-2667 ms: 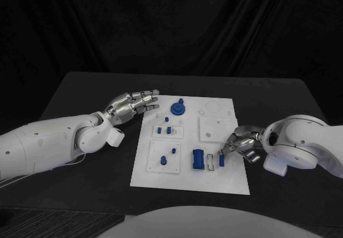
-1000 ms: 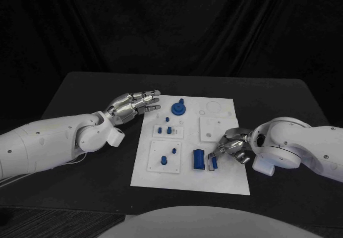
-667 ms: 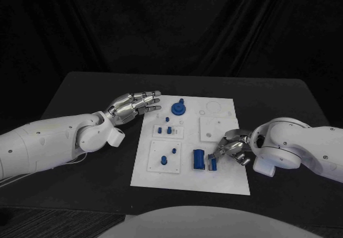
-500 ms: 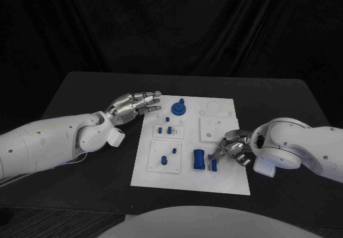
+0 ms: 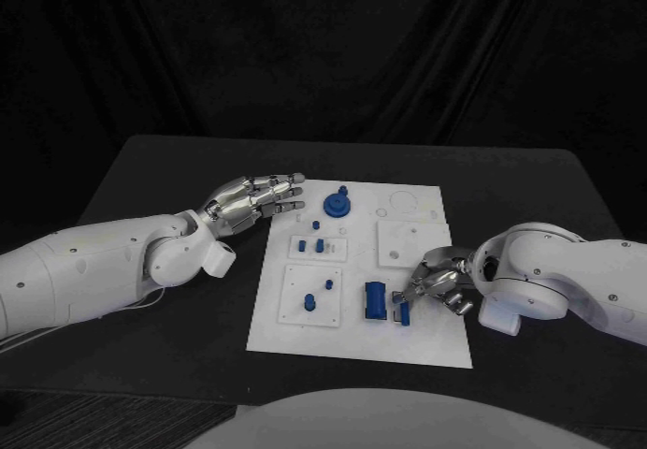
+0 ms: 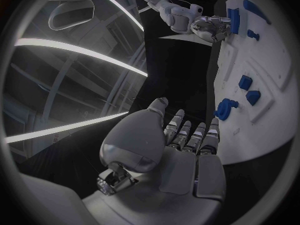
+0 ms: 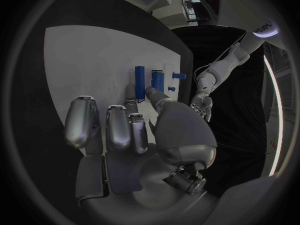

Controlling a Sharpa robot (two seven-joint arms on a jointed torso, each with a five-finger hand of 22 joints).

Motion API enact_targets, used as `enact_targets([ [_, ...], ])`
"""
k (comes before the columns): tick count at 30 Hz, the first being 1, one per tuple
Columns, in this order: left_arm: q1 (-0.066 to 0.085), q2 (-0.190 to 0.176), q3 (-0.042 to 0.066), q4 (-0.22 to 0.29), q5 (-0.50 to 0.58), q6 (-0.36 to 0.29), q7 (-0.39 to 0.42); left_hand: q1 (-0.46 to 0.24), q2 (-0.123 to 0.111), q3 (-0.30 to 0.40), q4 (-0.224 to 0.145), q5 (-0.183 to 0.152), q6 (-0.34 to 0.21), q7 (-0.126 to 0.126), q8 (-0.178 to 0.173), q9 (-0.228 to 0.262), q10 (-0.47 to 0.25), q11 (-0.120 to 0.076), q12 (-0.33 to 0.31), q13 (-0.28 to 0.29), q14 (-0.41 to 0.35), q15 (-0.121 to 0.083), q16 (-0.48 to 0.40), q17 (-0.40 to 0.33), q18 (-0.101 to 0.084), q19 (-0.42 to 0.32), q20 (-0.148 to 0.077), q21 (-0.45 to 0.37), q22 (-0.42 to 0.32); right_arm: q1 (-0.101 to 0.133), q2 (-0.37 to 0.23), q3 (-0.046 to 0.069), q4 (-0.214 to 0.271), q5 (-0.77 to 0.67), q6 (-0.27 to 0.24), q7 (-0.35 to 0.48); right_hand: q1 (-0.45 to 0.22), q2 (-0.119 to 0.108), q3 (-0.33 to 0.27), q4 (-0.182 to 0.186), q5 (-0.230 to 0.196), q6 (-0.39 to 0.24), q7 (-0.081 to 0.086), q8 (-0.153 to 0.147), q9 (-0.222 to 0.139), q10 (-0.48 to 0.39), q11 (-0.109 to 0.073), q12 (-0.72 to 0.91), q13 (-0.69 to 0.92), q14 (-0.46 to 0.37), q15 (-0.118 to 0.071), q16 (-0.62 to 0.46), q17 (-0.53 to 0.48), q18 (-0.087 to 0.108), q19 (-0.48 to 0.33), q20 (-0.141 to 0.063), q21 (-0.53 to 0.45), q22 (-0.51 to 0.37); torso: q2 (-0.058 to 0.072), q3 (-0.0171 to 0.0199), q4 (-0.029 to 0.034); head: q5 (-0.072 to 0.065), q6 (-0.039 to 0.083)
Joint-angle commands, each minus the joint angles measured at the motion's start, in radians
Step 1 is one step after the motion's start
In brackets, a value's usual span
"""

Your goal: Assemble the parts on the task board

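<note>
My right hand (image 5: 438,281) pinches a small blue part (image 5: 403,311) at the task board (image 5: 405,351) near edge, beside the blue block (image 5: 372,299). Tilt risks jamming. Left hand (image 5: 253,200) spread, idle.

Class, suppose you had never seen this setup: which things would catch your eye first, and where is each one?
First the white task board in the middle of the black table, dotted with small blue parts. Then the right hand at the board's near right side, fingertips at a slim blue part beside a larger blue block. The left hand sits by the board's far left corner, fingers apart, holding nothing.
</note>
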State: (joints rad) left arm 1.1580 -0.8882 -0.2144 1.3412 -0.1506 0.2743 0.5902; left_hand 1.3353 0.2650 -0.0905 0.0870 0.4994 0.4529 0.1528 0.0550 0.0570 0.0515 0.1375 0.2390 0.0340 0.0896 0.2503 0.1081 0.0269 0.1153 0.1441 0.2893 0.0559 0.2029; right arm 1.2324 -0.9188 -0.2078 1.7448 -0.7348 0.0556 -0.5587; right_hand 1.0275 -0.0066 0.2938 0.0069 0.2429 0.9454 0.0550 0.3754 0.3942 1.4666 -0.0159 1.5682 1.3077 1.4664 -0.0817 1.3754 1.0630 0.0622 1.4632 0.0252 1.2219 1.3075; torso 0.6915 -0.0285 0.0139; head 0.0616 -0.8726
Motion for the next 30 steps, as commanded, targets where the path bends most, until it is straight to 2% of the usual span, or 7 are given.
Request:
enact_targets([
  [1, -0.001, 0.002, 0.001, 0.001, 0.006, 0.017, 0.006, -0.008, 0.002, 0.005, 0.0, -0.003, 0.003, 0.004, 0.006, 0.002, -0.002, 0.007, -0.002, 0.0, -0.001, 0.003, 0.001, 0.0, -0.007, 0.005, 0.001, 0.003, -0.001, -0.003, 0.001, 0.0, -0.002, -0.001, 0.001, -0.009, -0.007, 0.009, 0.001, 0.006, -0.003, 0.001, 0.007, -0.004, -0.002, 0.104, 0.0, 0.003, 0.263, 0.028, -0.001, -0.004, -0.002, 0.011, 0.001, 0.001, -0.007, 0.164, 0.0, 0.0, -0.0002, 0.0, 0.0],
  [5, -0.001, 0.002, 0.001, 0.001, 0.006, 0.018, 0.004, -0.006, 0.003, 0.012, -0.004, 0.0, 0.009, 0.006, 0.008, 0.003, -0.001, 0.008, -0.001, 0.0, -0.001, 0.003, 0.001, 0.0, -0.007, 0.005, 0.001, 0.003, -0.002, -0.003, 0.001, 0.0, -0.004, -0.001, -0.012, -0.002, 0.001, 0.017, 0.004, 0.006, 0.01, 0.006, 0.004, -0.001, -0.001, 0.104, -0.002, 0.003, 0.263, 0.028, -0.002, -0.002, 0.003, 0.012, 0.0, 0.001, -0.009, 0.163, 0.0, -0.0001, -0.0002, -0.001, 0.0],
  [8, -0.002, 0.003, 0.001, 0.0, 0.006, 0.019, 0.002, -0.005, 0.003, 0.015, -0.007, 0.001, 0.01, 0.006, 0.008, 0.003, -0.001, 0.009, -0.001, 0.0, -0.001, 0.003, 0.001, 0.0, -0.007, 0.005, 0.001, 0.003, -0.002, -0.003, 0.001, 0.0, -0.005, -0.001, -0.024, 0.004, 0.032, 0.028, 0.015, -0.011, 0.057, 0.028, -0.008, 0.022, 0.012, 0.104, -0.012, 0.003, 0.263, 0.03, -0.01, 0.001, 0.009, 0.012, 0.001, -0.004, -0.008, 0.164, 0.0, 0.0, -0.0005, 0.0, 0.0],
  [11, -0.002, 0.003, 0.001, 0.0, 0.006, 0.02, 0.001, -0.004, 0.003, 0.018, -0.009, 0.002, 0.011, 0.007, 0.008, 0.003, -0.001, 0.009, -0.001, 0.0, -0.002, 0.003, 0.001, 0.0, -0.007, 0.005, 0.001, 0.003, -0.003, -0.003, 0.001, 0.0, -0.006, -0.001, -0.032, 0.007, 0.033, 0.029, 0.016, -0.011, 0.06, 0.029, -0.008, 0.025, 0.014, 0.104, -0.013, 0.003, 0.263, 0.03, -0.01, 0.001, 0.009, 0.013, 0.0, -0.005, -0.011, 0.163, 0.0, -0.0001, -0.0001, 0.0, 0.0],
  [19, -0.002, 0.004, 0.001, -0.001, 0.006, 0.023, -0.004, -0.001, 0.004, 0.024, -0.013, 0.003, 0.012, 0.007, 0.008, 0.003, -0.001, 0.009, 0.0, 0.0, -0.002, 0.003, 0.002, 0.0, -0.008, 0.005, 0.001, 0.003, -0.003, -0.003, 0.002, 0.0, -0.007, -0.001, -0.044, 0.009, 0.029, 0.033, 0.013, -0.005, 0.061, 0.031, -0.01, 0.032, 0.02, 0.104, -0.014, 0.003, 0.263, 0.029, -0.012, -0.001, 0.005, 0.013, -0.001, -0.006, -0.014, 0.163, -0.001, -0.0002, -0.0002, 0.001, 0.0],
  [30, -0.002, 0.004, 0.001, -0.001, 0.006, 0.025, -0.011, -0.001, 0.004, 0.024, -0.013, 0.003, 0.012, 0.007, 0.008, 0.003, -0.001, 0.009, 0.0, 0.0, -0.002, 0.003, 0.002, 0.0, -0.008, 0.005, 0.001, 0.003, -0.003, -0.002, 0.007, 0.0, -0.008, -0.001, -0.03, 0.0, -0.002, 0.023, -0.011, 0.024, 0.019, 0.023, -0.01, 0.045, 0.033, 0.104, -0.015, 0.003, 0.263, 0.028, -0.013, -0.003, 0.001, 0.013, -0.001, -0.009, -0.017, 0.162, 0.0, -0.0003, -0.0002, 0.003, 0.0],
])
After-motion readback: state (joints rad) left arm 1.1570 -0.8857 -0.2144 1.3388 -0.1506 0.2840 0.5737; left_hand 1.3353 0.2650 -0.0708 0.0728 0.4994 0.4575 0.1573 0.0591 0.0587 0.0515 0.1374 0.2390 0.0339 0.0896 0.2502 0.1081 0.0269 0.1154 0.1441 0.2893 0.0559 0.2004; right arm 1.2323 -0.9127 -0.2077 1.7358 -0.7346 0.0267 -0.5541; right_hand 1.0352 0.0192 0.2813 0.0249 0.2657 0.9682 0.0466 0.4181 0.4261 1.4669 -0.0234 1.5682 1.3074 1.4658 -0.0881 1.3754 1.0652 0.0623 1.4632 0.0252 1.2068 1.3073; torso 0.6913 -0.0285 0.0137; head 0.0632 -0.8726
